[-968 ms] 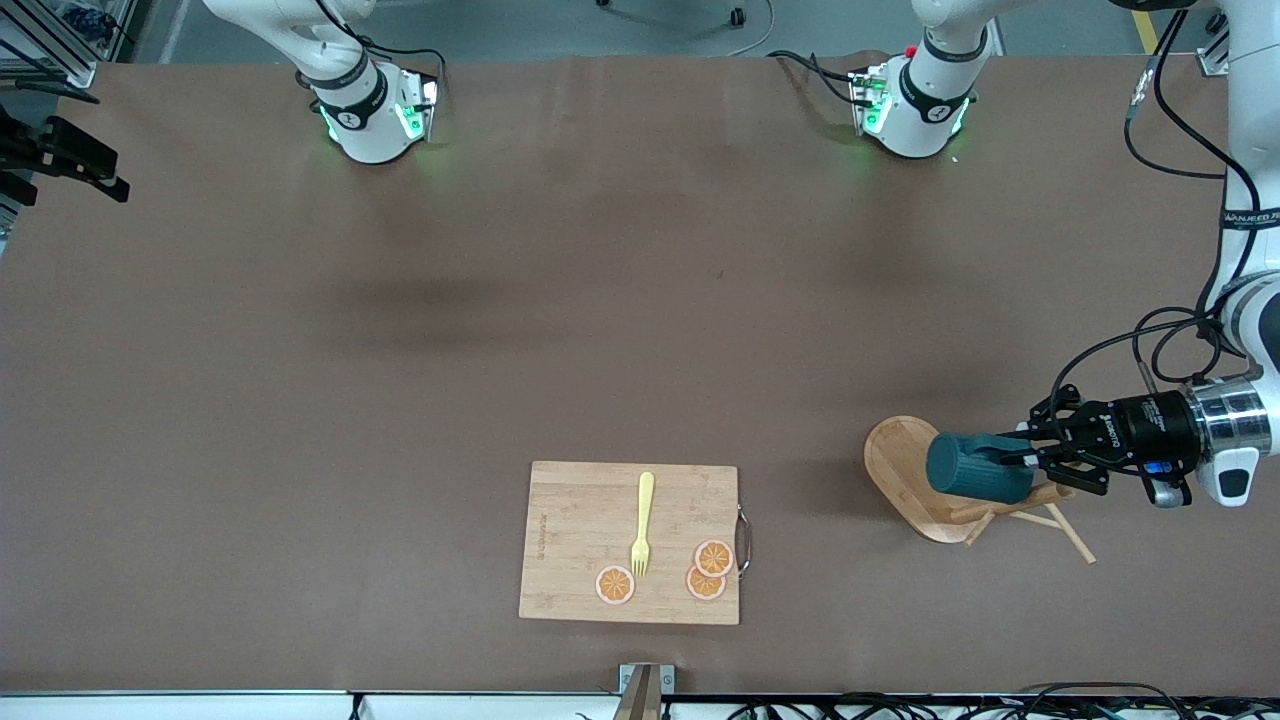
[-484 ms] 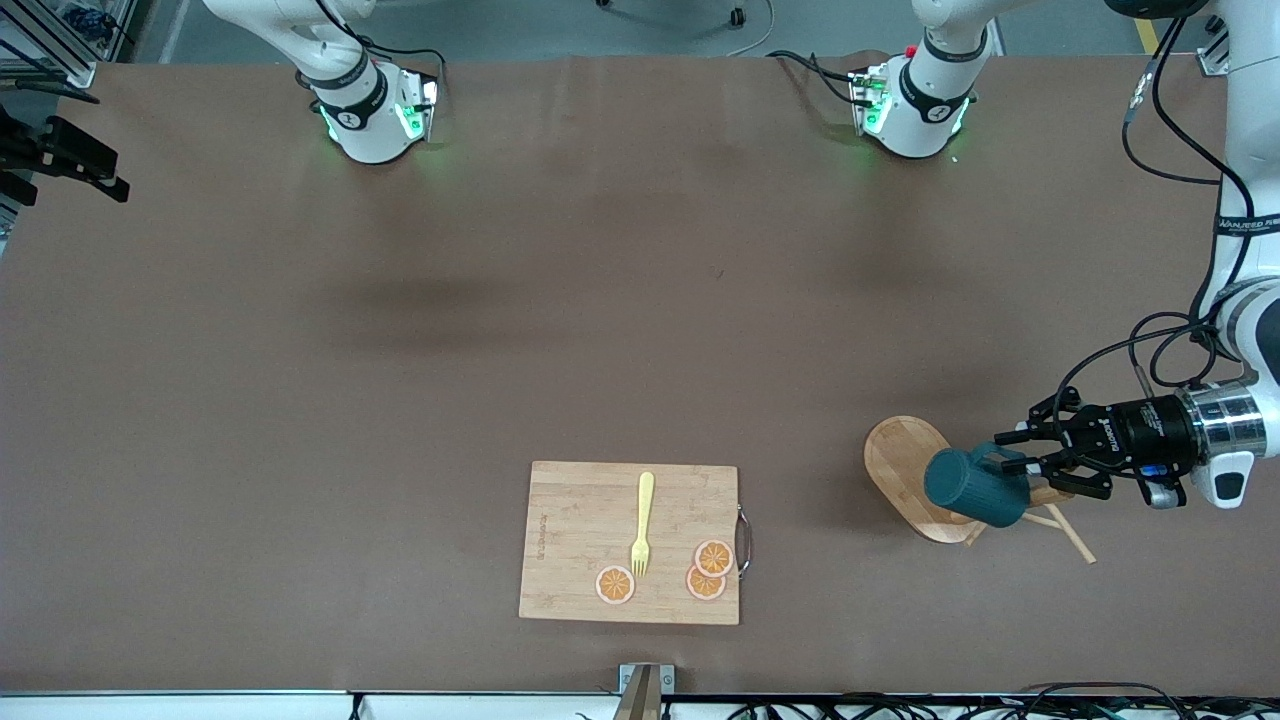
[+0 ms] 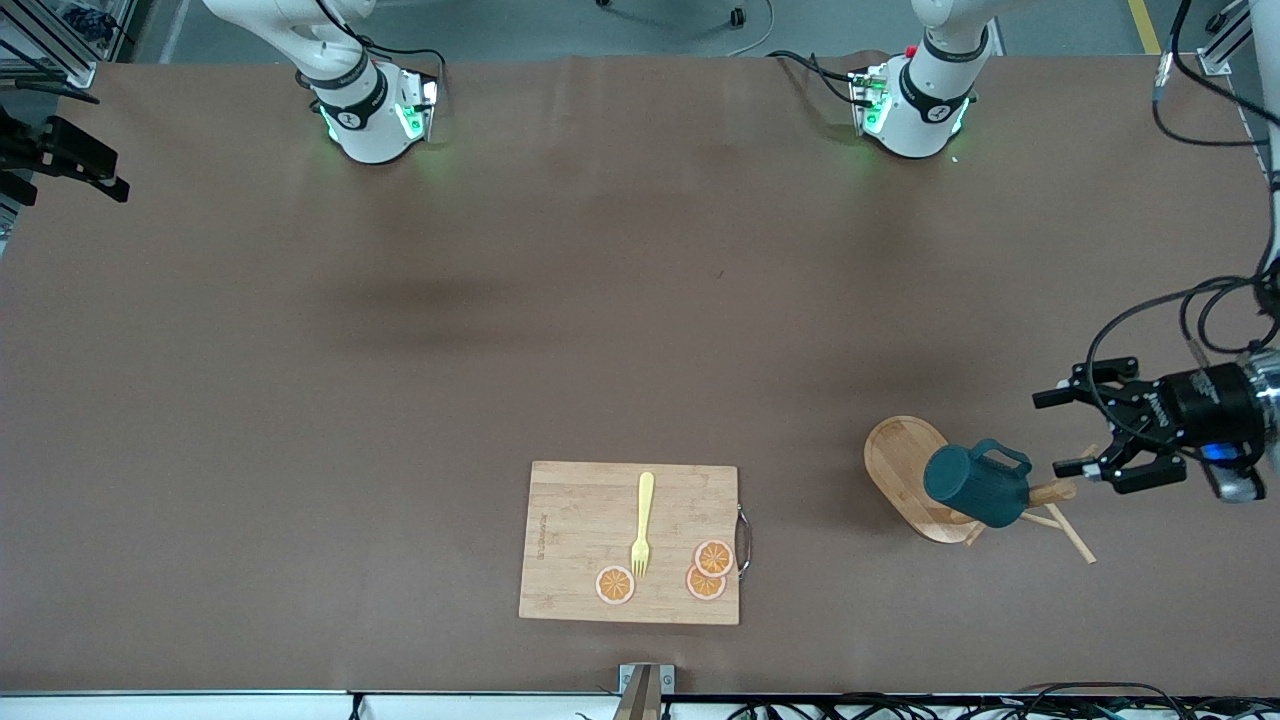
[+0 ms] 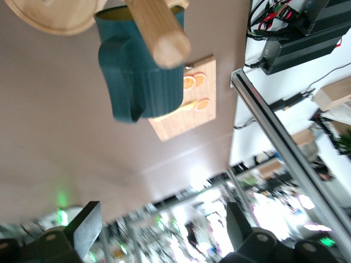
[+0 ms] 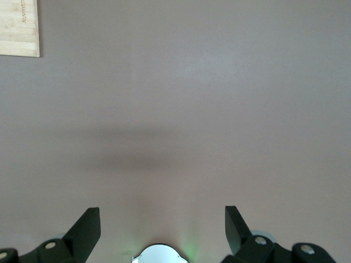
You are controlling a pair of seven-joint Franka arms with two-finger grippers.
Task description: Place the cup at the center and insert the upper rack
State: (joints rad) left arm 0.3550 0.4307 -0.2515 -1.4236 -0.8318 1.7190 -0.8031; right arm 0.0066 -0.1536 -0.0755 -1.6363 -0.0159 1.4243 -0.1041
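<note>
The cup (image 3: pixel 975 487) hangs bottom-up on an upper peg of the mug tree (image 3: pixel 905 470), which stands upright on the table (image 3: pixel 500 330) toward the left arm's end. The cup's handle sticks up and its closed bottom shows toward the tree's oval base; the thin pegs poke out past the cup's mouth. The left gripper (image 3: pixel 1060 432) hangs just beside the peg end of the tree, fingers spread wide, touching nothing. The right gripper (image 5: pixel 163 227) waits over bare table, jaws wide and empty too. The cutting board (image 3: pixel 630 542) sits nearer the front camera, with a yellow fork (image 3: pixel 642 522) and three orange slices (image 3: pixel 706 571) on it.
</note>
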